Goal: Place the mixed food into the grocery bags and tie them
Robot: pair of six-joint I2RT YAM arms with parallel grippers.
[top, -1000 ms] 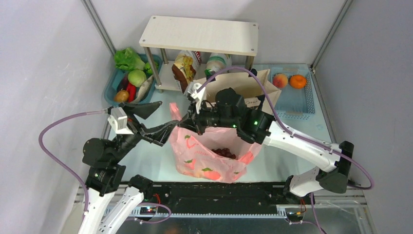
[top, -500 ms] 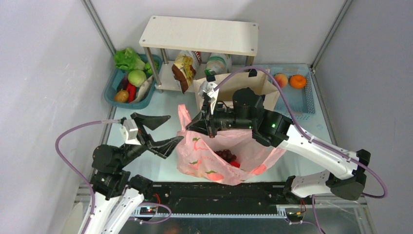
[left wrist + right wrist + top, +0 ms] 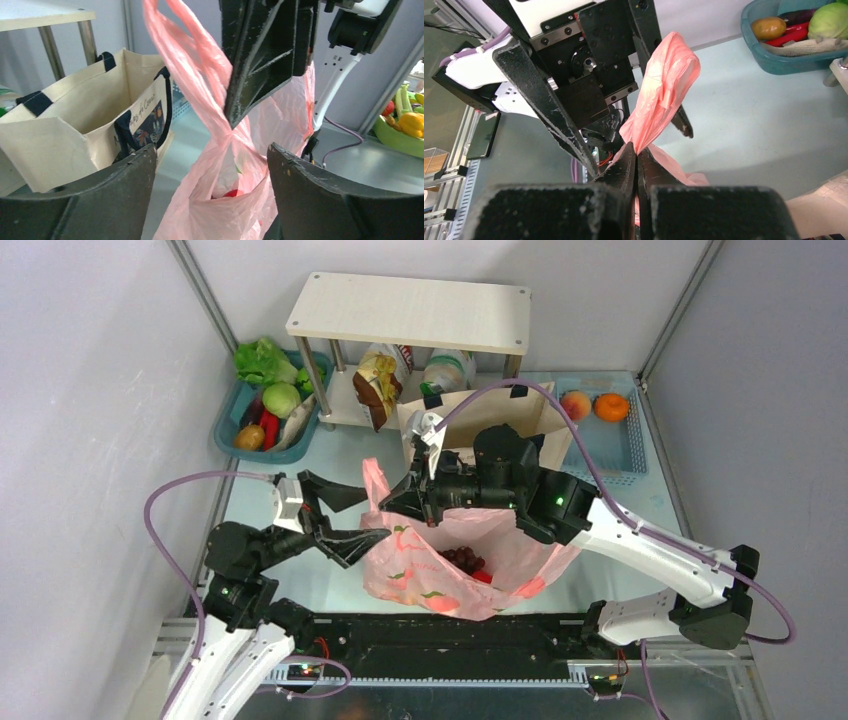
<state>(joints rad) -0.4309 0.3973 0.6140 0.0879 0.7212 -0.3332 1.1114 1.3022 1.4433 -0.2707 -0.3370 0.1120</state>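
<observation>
Plain pale grey walls [image 3: 90, 390] close in three sides, with slim metal posts [image 3: 205, 300] running up the two far corners. The table [image 3: 345, 445] has a pale blue-green top under even light. At its far edge stands a small shelf [image 3: 415, 312], light wood on metal legs [image 3: 338, 358]. A black strip [image 3: 450, 635] lines the near edge.

Pink bag [image 3: 440, 570] contents mostly hidden; tote [image 3: 550, 415] partly behind right arm [image 3: 620, 535]

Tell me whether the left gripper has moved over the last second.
Yes. In the top view the left gripper has drawn away from the teal basket, toward the bottom of the view and rightward, up to the pink bag.
</observation>
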